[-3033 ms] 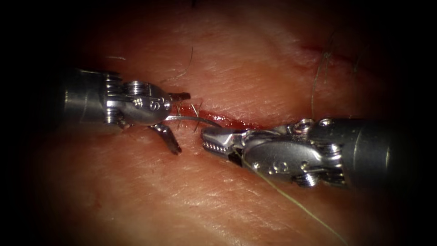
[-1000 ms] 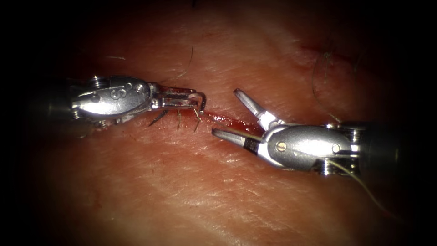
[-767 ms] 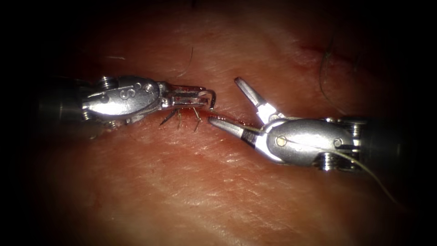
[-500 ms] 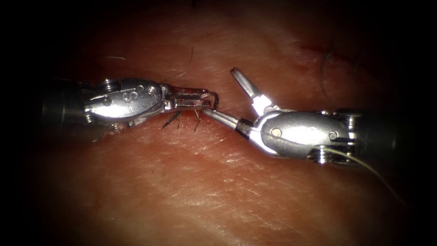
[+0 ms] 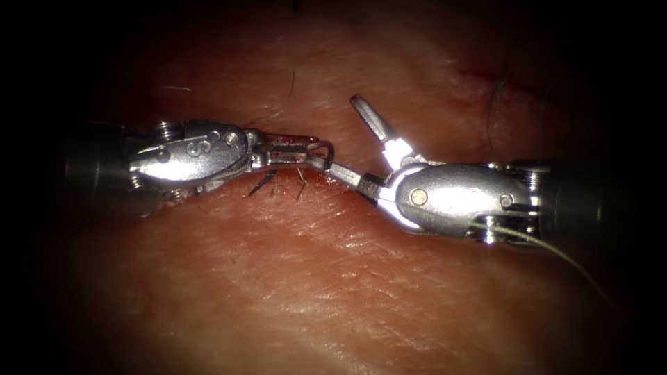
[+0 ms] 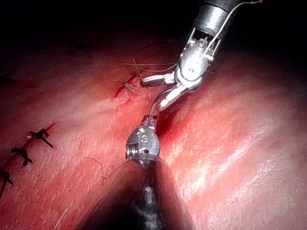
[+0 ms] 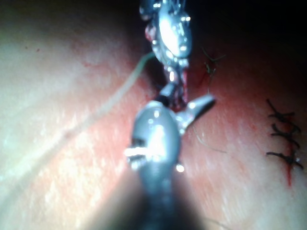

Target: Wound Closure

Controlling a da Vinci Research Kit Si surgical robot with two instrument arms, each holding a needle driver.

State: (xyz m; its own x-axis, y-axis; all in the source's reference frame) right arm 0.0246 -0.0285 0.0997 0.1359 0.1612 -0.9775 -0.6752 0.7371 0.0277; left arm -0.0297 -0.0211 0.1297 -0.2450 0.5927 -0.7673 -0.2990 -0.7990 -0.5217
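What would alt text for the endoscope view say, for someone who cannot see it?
Two metal tools meet tip to tip over a red cut in the tissue. The left pincer is shut on a curved needle at its tip; the right pincer gapes open, one jaw reaching toward the needle. Pale thread trails off behind the right tool.

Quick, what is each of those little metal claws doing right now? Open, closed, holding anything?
Left tool: jaws shut on the needle, above the cut in the tissue.
Right tool: jaws open wide, holding nothing; lower jaw reaches the needle.
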